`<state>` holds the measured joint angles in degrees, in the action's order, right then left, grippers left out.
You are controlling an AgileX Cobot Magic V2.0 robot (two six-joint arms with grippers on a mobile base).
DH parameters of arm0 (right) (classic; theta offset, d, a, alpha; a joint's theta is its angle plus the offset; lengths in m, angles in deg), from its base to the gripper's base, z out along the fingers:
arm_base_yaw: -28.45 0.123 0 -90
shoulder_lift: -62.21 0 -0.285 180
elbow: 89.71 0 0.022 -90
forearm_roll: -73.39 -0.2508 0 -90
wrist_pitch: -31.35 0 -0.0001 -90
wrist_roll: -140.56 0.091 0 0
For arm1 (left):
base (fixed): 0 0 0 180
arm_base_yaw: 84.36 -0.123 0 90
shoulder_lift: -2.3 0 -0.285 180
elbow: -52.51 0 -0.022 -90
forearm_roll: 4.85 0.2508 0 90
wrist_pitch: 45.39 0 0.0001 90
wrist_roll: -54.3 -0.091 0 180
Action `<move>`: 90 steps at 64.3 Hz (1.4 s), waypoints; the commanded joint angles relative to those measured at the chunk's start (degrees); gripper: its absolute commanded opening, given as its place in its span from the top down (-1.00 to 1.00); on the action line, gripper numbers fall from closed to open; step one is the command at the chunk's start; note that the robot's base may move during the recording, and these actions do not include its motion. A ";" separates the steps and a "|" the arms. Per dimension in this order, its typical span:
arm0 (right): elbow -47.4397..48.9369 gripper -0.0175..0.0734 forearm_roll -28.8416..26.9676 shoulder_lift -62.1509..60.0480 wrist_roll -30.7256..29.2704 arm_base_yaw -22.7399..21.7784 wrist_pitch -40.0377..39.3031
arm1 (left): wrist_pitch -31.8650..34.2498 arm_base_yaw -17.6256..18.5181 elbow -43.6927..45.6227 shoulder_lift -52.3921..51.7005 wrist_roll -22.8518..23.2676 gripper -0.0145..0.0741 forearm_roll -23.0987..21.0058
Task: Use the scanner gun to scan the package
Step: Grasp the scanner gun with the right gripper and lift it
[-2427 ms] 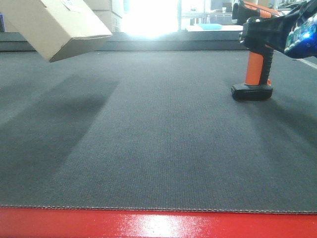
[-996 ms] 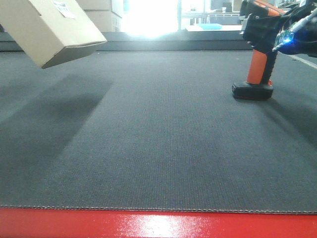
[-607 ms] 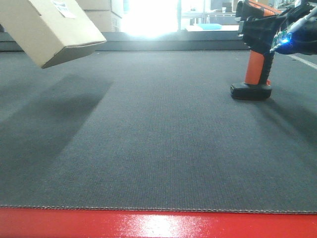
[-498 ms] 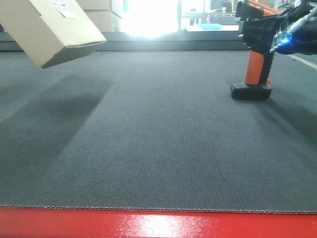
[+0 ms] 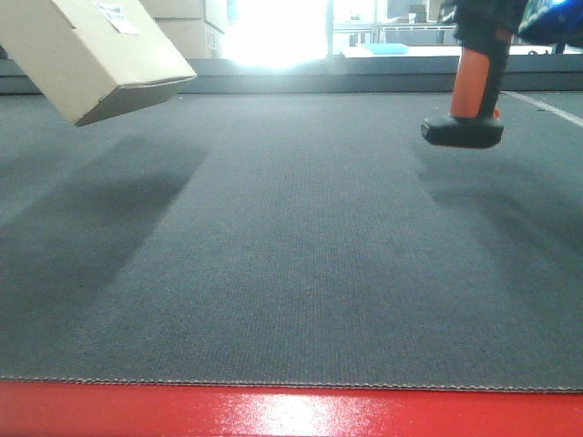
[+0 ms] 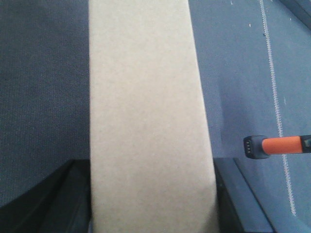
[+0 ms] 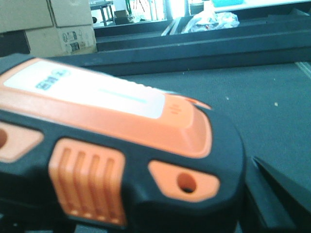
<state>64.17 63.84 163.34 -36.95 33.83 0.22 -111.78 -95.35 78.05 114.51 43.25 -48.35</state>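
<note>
Right claw (image 5: 496,16), at far right, grips the scanner gun (image 5: 474,82) by its black head and holds it upright, the flat base clear of the dark grey mat (image 5: 291,255) and a shadow on the weave beneath. The right wrist view is filled by that orange-and-black head, with a dark wedge that I take for one finger (image 7: 274,199) beside it. My left claw (image 6: 151,167), at far left, is clamped on the package (image 5: 91,55), a plain tan cardboard box held in the air and tilted, its white label (image 5: 114,13) on the upper face. The left wrist view shows the box wedged between my two dark fingers (image 6: 68,194), with the scanner's orange handle off to the right. By my reading both pick-ups are done and the scan itself is not: box and scanner hang well apart, a wide stretch of mat between them, and no beam shows on the cardboard. What is left, as I judge it, is to bring the two together, turn the scanner's window onto the label and read the code. Stacked cardboard boxes (image 7: 58,29) stand beyond the mat, no part of the job.
</note>
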 commanded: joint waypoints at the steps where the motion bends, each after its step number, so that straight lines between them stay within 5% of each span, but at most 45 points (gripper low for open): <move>1: 0.38 0.97 0.94 -1.93 0.06 -0.18 -1.45 | 0.29 -0.11 0.22 -0.35 -0.36 0.92 -1.23; 14: 1.28 0.97 6.37 -3.17 0.06 -0.18 1.36 | 0.18 -0.11 0.22 -0.35 -0.36 0.92 -1.34; 37: 16.11 0.97 17.91 -3.64 0.06 -0.05 23.32 | -0.03 0.13 0.22 -0.35 -0.36 0.92 -1.67; 90: 26.52 0.95 35.94 -3.05 0.06 4.69 31.96 | -1.74 2.22 0.22 -0.35 -0.36 0.92 -2.26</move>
<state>88.10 97.93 161.12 -36.89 37.49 33.90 -113.38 -93.30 78.05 114.51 43.25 -48.57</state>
